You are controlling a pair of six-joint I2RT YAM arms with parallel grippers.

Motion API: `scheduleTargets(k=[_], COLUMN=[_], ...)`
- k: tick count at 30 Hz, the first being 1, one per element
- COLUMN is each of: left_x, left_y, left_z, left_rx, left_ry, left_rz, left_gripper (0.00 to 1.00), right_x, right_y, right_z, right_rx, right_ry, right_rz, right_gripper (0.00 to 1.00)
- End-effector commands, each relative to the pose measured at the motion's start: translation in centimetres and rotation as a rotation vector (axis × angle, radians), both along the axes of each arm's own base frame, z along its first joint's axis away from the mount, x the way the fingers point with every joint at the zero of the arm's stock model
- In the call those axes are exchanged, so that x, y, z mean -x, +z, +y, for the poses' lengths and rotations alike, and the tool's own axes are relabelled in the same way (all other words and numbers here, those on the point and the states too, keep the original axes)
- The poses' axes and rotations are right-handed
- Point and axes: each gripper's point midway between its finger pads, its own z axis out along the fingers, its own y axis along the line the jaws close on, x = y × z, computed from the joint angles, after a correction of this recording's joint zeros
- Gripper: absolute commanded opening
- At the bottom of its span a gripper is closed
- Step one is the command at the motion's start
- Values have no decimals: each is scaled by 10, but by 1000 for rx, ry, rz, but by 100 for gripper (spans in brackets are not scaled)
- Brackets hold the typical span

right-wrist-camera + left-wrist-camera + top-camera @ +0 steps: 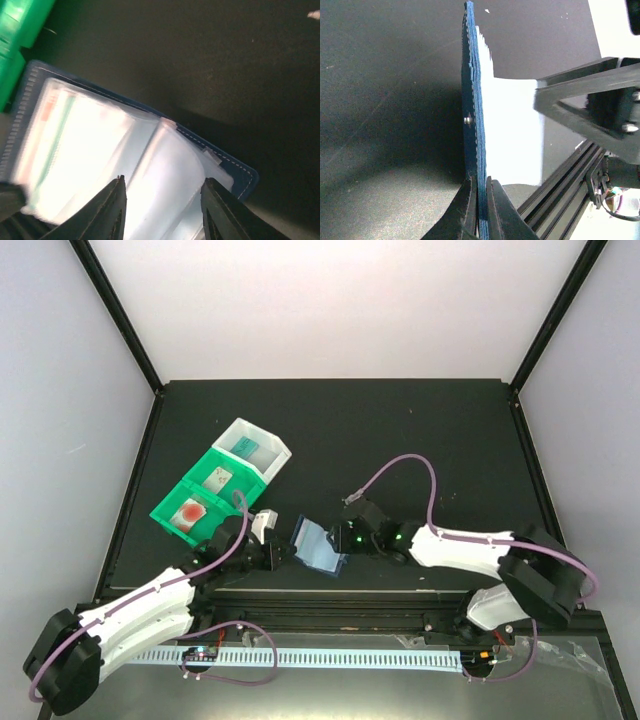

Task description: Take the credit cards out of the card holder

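Top external view: a small navy-blue folding card holder (320,545), pale blue and clear-sleeved inside, is open low over the black table (400,440). It sits between the two arms, just right of the green and white plastic bins (220,485).
Left pincer (479,215): pressed together on one edge of the card holder, seen edge-on from the left wrist.
Right pincer (162,200): spread, with a finger on either side of a clear sleeve (170,170); I see nothing gripped.
Credit cards (75,145): thin pale plastic with red and green print, tucked in the sleeves; glare hides their edges.
Handling: the holder looks light and floppy and will likely flex; the cards look stiff, thin and slick.
Where to hold: probably a card's exposed edge at the sleeve mouth, pinched flat while the other pincer anchors the holder.
Risk: catching sleeve film along with the card.
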Motion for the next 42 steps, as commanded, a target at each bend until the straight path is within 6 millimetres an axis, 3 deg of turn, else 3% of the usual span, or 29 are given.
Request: scheduleTargets(k=[1,6,12,16,26,42], left_x=[-1,-1,-2,-2,1,2], left_y=[9,8,10,10,8,6], left_z=[-3,-4,-4,-4,-2,1], left_rx=[26,31,36,34,36,28], left_ry=[-2,-1,3,3,6,13], left_rz=[-27,-23,-25,-25,-25,-29], left_gripper=[2,2,2,2,2,2], right_x=[0,10,11,9,1,-1], right_y=[31,75,80,67,25,-8], right_z=[-6,17,44,54,58,61], right_rx=[-37,-287,-329,-287,-191,-115], right_ry=[-7,33,81,84,60,75], right_rz=[-63,-54,-3,19,54,84], right_gripper=[47,57,67,69,67,61])
